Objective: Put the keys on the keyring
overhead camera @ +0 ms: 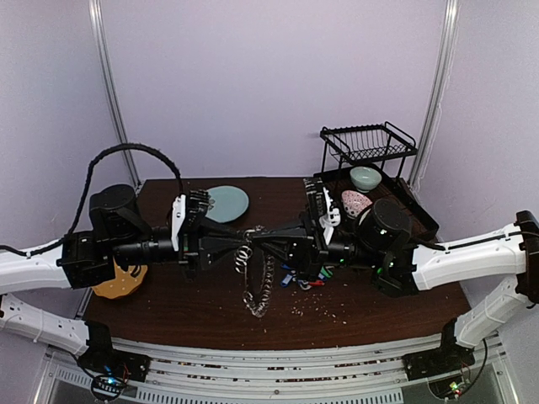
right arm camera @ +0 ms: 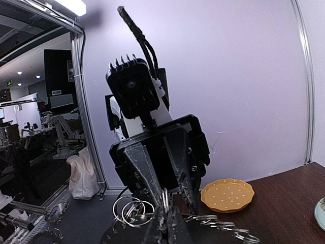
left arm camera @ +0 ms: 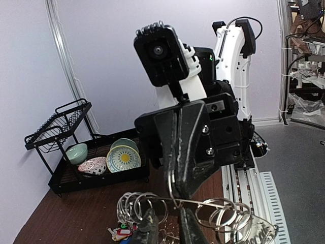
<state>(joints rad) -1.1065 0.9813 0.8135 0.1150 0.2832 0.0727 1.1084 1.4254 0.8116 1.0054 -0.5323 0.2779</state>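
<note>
A: One keyring (overhead camera: pixel 257 290), up in the air mid-table, dangling toward the near edge from the spot where both claws meet
B: Loose keys?
A: Few of the keys (overhead camera: pixel 301 278), coloured tags, flat on the table (overhead camera: pixel 379 316) just right of the hanging ring, under the right arm's wrist. Too small to tell which way each one points
B: Claws?
A: right gripper (overhead camera: pixel 268 237) clamped fully on the ring wire. left gripper (overhead camera: pixel 242 244) pinched narrow on the same wire, tips almost against the right's
B: Who fetches?
A: Right arm is nearer, I'd judge, but it must let go first. Bare wood near and right of the keys; dish rack (overhead camera: pixel 370 168) far right, orange plate (overhead camera: pixel 118 284) at the left edge, both well apart
</note>
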